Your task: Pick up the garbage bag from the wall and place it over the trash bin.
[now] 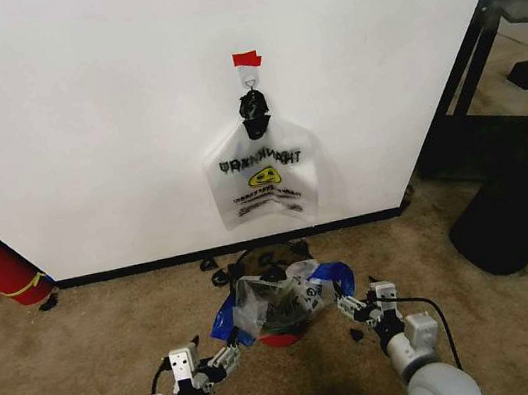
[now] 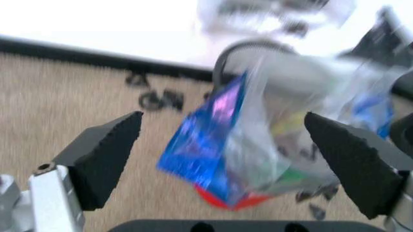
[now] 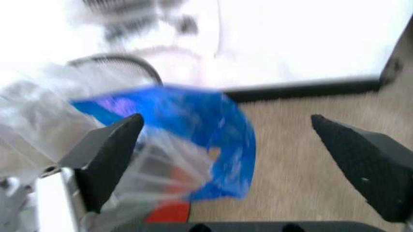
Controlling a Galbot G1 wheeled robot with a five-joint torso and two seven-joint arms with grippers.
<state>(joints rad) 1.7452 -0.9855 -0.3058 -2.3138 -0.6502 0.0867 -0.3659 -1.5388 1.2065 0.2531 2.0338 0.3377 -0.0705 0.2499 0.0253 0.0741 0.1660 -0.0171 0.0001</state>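
Clear plastic, blue-taped handles: the garbage bag (image 1: 279,301) is draped over the trash bin (image 1: 283,337) on the carpet below the wall (image 1: 77,107). Left gripper (image 1: 228,356) and right gripper (image 1: 357,310) flank it, both with jaws spread wide, gripping nothing.

Light: bright and even on the wall (image 1: 77,107), dimmer on the carpet (image 1: 88,359) close to the robot.
Shadows: soft, a faint one on the wall beside the hanging bag (image 1: 263,179).
Glare: both wrist views wash the wall out to near white.
Blur: both wrist views smeared; the garbage bag (image 2: 258,140) ahead of the left gripper (image 2: 235,159) reads as streaks, perhaps from motion.
Edges: head view bows slightly.
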